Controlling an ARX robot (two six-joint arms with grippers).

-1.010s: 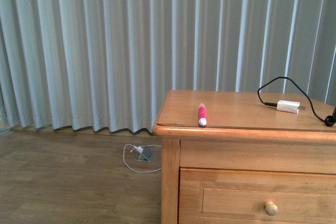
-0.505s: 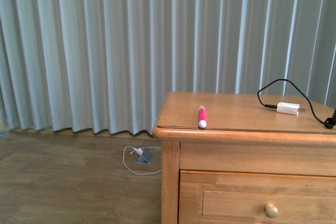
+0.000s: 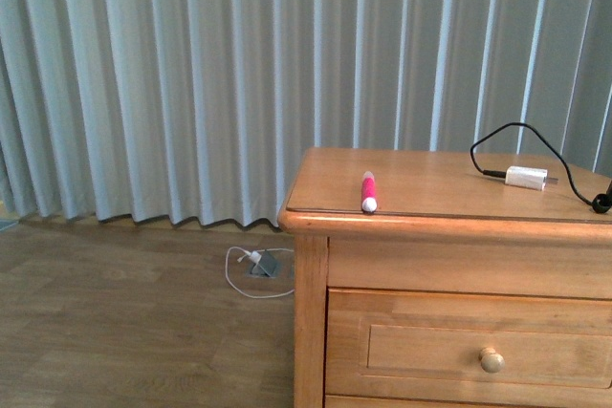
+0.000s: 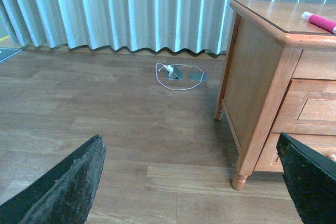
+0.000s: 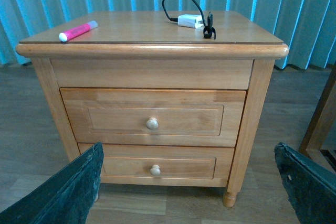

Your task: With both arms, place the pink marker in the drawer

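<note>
On top of the wooden cabinet (image 3: 430, 193), near its front left corner, lies the pink marker (image 3: 368, 192), white end toward the front edge. Whether that end overhangs the edge is hard to say from the front view. Well apart from it, toward the back right, sits a white charger (image 3: 527, 177) with a black cable (image 3: 517, 124). The drawer (image 5: 105, 121), the upper and taller of two, looks fully shut, its round knob (image 5: 152, 124) untouched.

Both arms are away from the cabinet. The left gripper (image 4: 189, 140) and the right gripper (image 5: 189, 148) each have their jaws spread wide with nothing between them.

My worry is the marker. It is round and lies close to the edge, so a clumsy pinch, or a jolt from tugging the drawer, could roll it onto the floor (image 3: 124, 332). The small knob could also slip out of the jaws.
</note>
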